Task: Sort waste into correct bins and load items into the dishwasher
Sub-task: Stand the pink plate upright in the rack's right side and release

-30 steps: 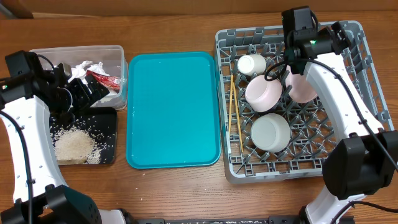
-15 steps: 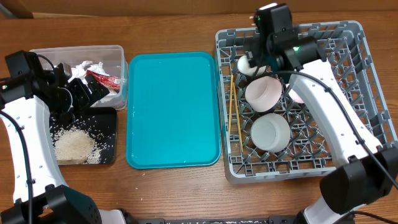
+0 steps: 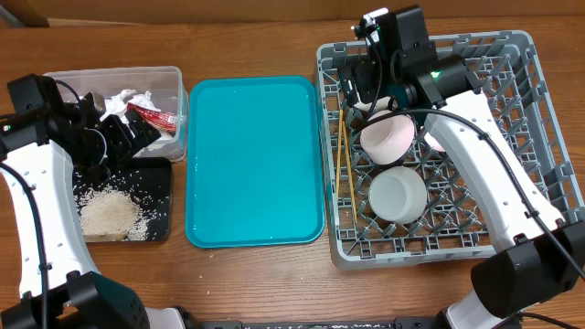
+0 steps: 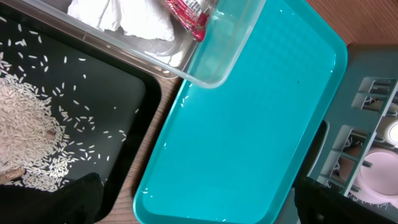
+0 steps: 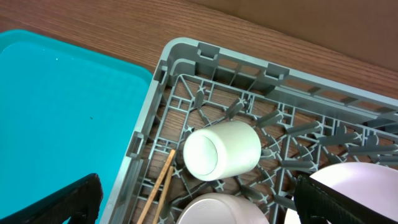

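Note:
My left gripper [image 3: 128, 137] hangs open and empty at the near end of the clear tub [image 3: 169, 87]; its fingers frame the teal tray's corner. In the tub lie crumpled napkins [image 4: 124, 15] and a red sauce packet [image 4: 186, 15]. Rice [image 3: 110, 215] covers part of the black tray [image 3: 160, 183]. My right gripper [image 5: 208, 202] is open above the dish rack [image 3: 512, 110], over the white cup [image 5: 222, 150], which lies on its side. The pink bowl [image 3: 387, 137], white bowl [image 3: 398, 195], pink plate [image 3: 445, 135] and chopsticks [image 3: 345, 160] all sit in the rack.
A large teal tray [image 3: 254, 160] lies between the bins and the rack, with a few rice grains near its front edge. The wooden table [image 3: 256, 283] shows around everything. The right arm crosses the rack's right half.
The right arm has swung left across the rack, from its back right corner to above the white cup. The left arm has not moved.

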Robot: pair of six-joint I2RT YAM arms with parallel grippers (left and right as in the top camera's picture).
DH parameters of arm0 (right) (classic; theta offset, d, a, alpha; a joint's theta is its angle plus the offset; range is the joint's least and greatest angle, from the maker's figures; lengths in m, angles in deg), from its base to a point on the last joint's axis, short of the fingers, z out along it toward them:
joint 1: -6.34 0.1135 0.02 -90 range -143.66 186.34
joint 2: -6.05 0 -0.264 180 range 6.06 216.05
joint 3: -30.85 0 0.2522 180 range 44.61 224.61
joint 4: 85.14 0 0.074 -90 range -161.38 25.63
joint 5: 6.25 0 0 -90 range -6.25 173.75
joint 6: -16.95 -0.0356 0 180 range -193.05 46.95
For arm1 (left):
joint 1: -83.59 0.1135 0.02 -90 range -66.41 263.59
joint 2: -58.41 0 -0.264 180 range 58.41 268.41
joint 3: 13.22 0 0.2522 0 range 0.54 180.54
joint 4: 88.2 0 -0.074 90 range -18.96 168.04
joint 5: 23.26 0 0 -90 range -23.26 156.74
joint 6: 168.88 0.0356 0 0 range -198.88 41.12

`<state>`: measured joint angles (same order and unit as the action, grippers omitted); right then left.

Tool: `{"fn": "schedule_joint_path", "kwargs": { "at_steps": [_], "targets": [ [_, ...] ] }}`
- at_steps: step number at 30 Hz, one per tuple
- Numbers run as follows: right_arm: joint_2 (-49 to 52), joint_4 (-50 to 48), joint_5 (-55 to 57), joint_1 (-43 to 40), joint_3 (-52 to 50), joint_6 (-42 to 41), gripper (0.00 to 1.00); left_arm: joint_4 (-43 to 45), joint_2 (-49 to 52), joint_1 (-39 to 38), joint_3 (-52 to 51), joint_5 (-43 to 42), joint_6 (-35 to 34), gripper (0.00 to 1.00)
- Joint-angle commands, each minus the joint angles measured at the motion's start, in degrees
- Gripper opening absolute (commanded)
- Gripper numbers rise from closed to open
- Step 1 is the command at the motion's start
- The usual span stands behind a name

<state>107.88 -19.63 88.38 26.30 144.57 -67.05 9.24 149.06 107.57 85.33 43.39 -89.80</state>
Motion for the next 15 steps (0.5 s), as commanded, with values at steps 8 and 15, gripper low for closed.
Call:
{"fn": "schedule_joint_path", "kwargs": {
  "at_steps": [8,15],
  "targets": [
    [-2.4,-0.2,-0.7,-0.2,1.7,-0.5,1.00,0.0,-1.1,-0.4,1.2,0.0,0.6,1.00],
    [-10.3,-0.2,-0.7,-0.2,1.7,-0.5,1.00,0.0,-1.1,-0.4,1.2,0.0,0.6,1.00]
  ]
}}
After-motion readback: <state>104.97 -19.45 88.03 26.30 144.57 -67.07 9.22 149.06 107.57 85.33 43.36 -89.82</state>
